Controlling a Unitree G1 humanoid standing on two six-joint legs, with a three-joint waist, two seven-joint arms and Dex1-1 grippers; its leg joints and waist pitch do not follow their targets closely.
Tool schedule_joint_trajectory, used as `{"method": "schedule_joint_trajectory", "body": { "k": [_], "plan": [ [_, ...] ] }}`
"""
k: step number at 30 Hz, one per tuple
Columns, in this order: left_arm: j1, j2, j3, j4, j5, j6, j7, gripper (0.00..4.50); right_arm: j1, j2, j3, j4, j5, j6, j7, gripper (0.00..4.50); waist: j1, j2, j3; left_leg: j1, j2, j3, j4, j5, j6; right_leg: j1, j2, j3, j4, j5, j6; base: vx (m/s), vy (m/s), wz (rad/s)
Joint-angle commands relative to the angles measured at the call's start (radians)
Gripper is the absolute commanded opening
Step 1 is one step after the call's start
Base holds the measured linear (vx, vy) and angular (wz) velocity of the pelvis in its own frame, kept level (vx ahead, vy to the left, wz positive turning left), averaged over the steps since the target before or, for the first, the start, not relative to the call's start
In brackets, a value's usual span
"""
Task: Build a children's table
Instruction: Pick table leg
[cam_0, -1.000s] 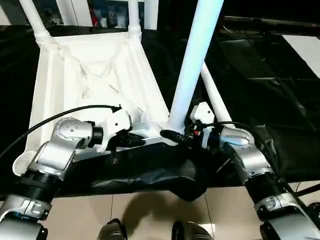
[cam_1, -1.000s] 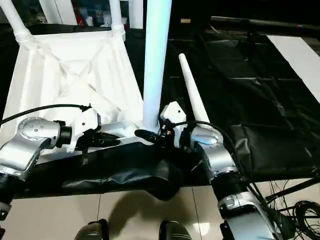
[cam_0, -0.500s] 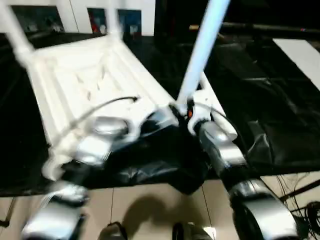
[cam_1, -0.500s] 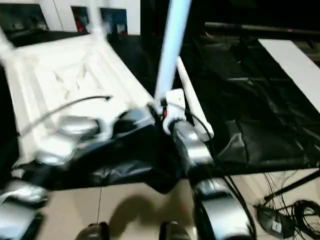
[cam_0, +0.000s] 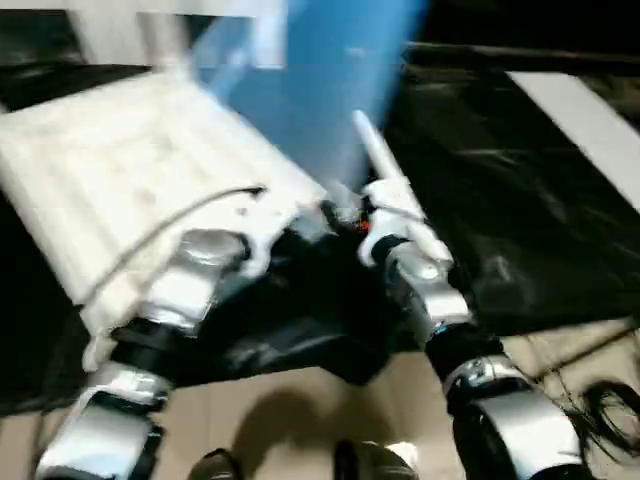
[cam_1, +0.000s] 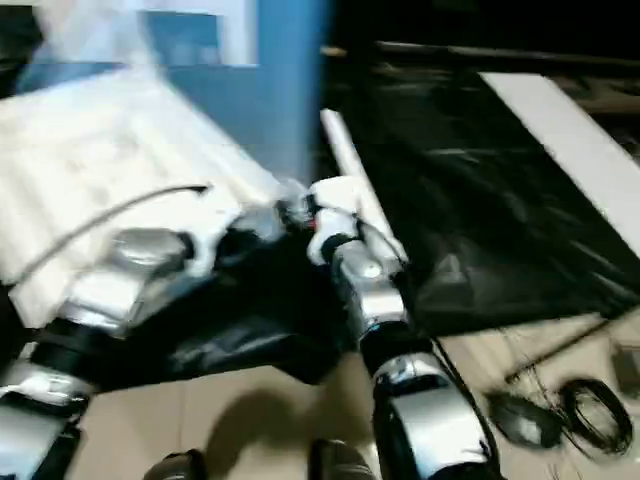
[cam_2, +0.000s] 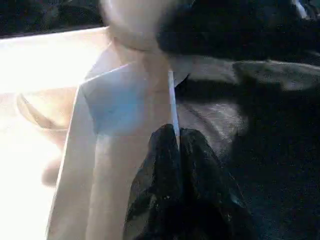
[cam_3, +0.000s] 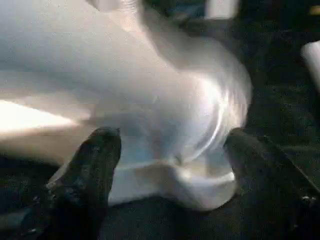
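My head views are smeared with motion blur; the upright table leg (cam_0: 320, 90) is a pale blue streak, and the table top (cam_0: 130, 170) has lost its rib detail. Light falls from above, throwing a soft shadow onto the tan floor (cam_0: 290, 420). At my left wrist the white plastic glares to blank brightness. The black cloth (cam_1: 470, 200) shows dull sheen.
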Motion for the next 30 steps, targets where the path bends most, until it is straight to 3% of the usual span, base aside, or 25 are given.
{"method": "schedule_joint_trajectory", "body": {
  "k": [1,2,4,6,9,11,14,15,16,17,18,19,20,21,22,24,28,30],
  "plan": [
    [0.030,0.018,-0.020,-0.022,-0.015,-0.041,-0.078,0.00,0.016,-0.022,0.038,-0.053,0.001,0.024,0.083,3.83,0.012,0.007,-0.065,0.014,0.006,-0.003,-0.066,-0.357,0.018,0.045,-0.035,0.024,-0.090,-0.368,-0.126,0.000,0.000,0.00],
    [0.038,0.038,-0.021,-0.033,-0.025,-0.034,-0.111,0.00,0.028,-0.050,0.043,-0.091,0.010,0.040,0.133,3.83,0.012,0.009,-0.065,0.017,0.010,0.002,-0.063,-0.351,0.030,0.039,-0.037,0.028,-0.088,-0.344,-0.146,0.000,0.000,0.00],
    [0.053,0.085,-0.021,-0.053,-0.053,-0.032,-0.183,0.00,0.061,-0.119,0.056,-0.162,0.019,0.082,0.246,3.83,0.024,0.012,-0.068,0.016,0.013,0.006,-0.061,-0.314,0.043,0.041,-0.034,0.029,-0.083,-0.306,-0.165,0.000,0.000,0.00],
    [0.057,0.113,-0.024,-0.064,-0.062,-0.031,-0.210,0.00,0.079,-0.155,0.064,-0.190,0.006,0.088,0.283,3.83,0.030,0.015,-0.068,0.024,0.015,0.015,-0.058,-0.284,0.044,0.032,-0.028,0.031,-0.081,-0.236,-0.195,0.000,0.000,0.00],
    [0.054,0.131,-0.019,-0.053,-0.060,0.003,-0.207,0.00,0.108,-0.173,0.064,-0.233,-0.010,0.124,0.268,3.83,0.031,0.012,-0.070,0.012,0.015,0.015,-0.059,-0.250,0.037,0.044,-0.031,0.030,-0.070,-0.204,-0.199,0.000,0.000,0.00],
    [0.056,0.132,-0.020,-0.049,-0.055,0.013,-0.200,0.00,0.122,-0.173,0.067,-0.250,-0.013,0.136,0.251,3.83,0.030,0.012,-0.072,0.010,0.015,0.015,-0.059,-0.238,0.035,0.046,-0.031,0.030,-0.067,-0.187,-0.200,0.000,0.000,0.00],
    [0.058,0.098,-0.002,-0.025,-0.031,0.044,-0.110,0.00,0.165,-0.138,0.041,-0.287,-0.024,0.251,0.082,3.83,0.029,0.012,-0.074,0.015,0.014,0.016,-0.060,-0.248,0.017,0.044,-0.031,0.032,-0.071,-0.216,-0.189,0.000,0.000,0.00],
    [0.060,0.075,0.017,-0.024,-0.036,0.057,-0.073,0.00,0.176,-0.093,-0.031,-0.300,0.019,0.365,-0.054,3.83,0.028,0.013,-0.074,0.016,0.013,0.016,-0.060,-0.257,0.012,0.043,-0.030,0.032,-0.071,-0.230,-0.185,0.000,0.000,0.00],
    [0.061,0.073,0.018,-0.024,-0.037,0.059,-0.071,0.00,0.177,-0.089,-0.039,-0.303,0.025,0.376,-0.067,3.83,0.028,0.015,-0.076,0.018,0.013,0.015,-0.061,-0.274,0.002,0.041,-0.031,0.033,-0.074,-0.255,-0.175,0.000,0.000,0.00],
    [0.064,0.063,0.023,-0.030,-0.047,0.072,-0.060,0.00,0.186,-0.060,-0.096,-0.318,0.063,0.437,-0.149,3.83,0.030,0.022,-0.078,0.018,0.012,0.013,-0.063,-0.286,-0.006,0.042,-0.031,0.032,-0.075,-0.270,-0.171,0.000,0.000,0.00],
    [0.067,0.062,0.023,-0.032,-0.050,0.075,-0.059,0.00,0.190,-0.052,-0.111,-0.323,0.073,0.446,-0.170,3.83,0.031,0.024,-0.084,0.016,0.010,0.011,-0.062,-0.292,-0.022,0.045,-0.030,0.031,-0.074,-0.263,-0.156,0.000,0.000,0.00],
    [0.068,0.062,0.021,-0.034,-0.051,0.077,-0.061,0.00,0.193,-0.038,-0.144,-0.322,0.102,0.456,-0.202,3.83,0.033,0.034,-0.087,0.017,0.010,0.011,-0.063,-0.295,-0.025,0.046,-0.032,0.031,-0.074,-0.249,-0.153,0.000,0.000,0.00],
    [0.068,0.066,0.016,-0.032,-0.058,0.075,-0.068,0.00,0.200,-0.027,-0.175,-0.327,0.126,0.466,-0.229,3.83,0.028,0.032,-0.088,0.015,0.010,0.010,-0.063,-0.291,-0.027,0.046,-0.031,0.031,-0.072,-0.232,-0.153,0.000,0.000,0.00],
    [0.067,0.069,0.014,-0.031,-0.062,0.072,-0.074,0.00,0.203,-0.025,-0.183,-0.329,0.130,0.466,-0.236,3.83,0.028,0.041,-0.093,0.017,0.008,0.011,-0.061,-0.282,-0.029,0.048,-0.029,0.030,-0.070,-0.197,-0.159,0.000,0.000,0.00],
    [0.067,0.069,0.014,-0.031,-0.062,0.072,-0.074,0.00,0.203,-0.025,-0.183,-0.329,0.130,0.466,-0.236,3.83,0.027,0.038,-0.093,0.016,0.008,0.012,-0.060,-0.284,-0.029,0.047,-0.027,0.030,-0.070,-0.186,-0.163,0.000,0.000,0.00],
    [0.053,0.085,0.007,-0.007,-0.054,0.060,-0.084,0.00,0.204,-0.044,-0.185,-0.332,0.109,0.461,-0.241,3.83,0.029,0.046,-0.099,0.016,0.006,0.014,-0.056,-0.264,-0.024,0.051,-0.027,0.030,-0.066,-0.138,-0.182,0.000,0.000,0.00],
    [0.040,0.093,0.010,0.014,-0.051,0.053,-0.084,0.00,0.207,-0.062,-0.188,-0.360,0.101,0.481,-0.249,3.83,0.031,0.044,-0.103,0.013,0.003,0.015,-0.052,-0.234,-0.014,0.060,-0.026,0.029,-0.063,-0.099,-0.193,0.000,0.000,0.00],
    [0.045,0.093,0.015,0.004,-0.051,0.061,-0.082,0.00,0.214,-0.062,-0.200,-0.401,0.103,0.528,-0.270,3.83,0.033,0.043,-0.105,0.013,0.003,0.015,-0.052,-0.237,-0.011,0.062,-0.028,0.029,-0.065,-0.130,-0.187,0.000,0.000,0.00]
  ]
}}
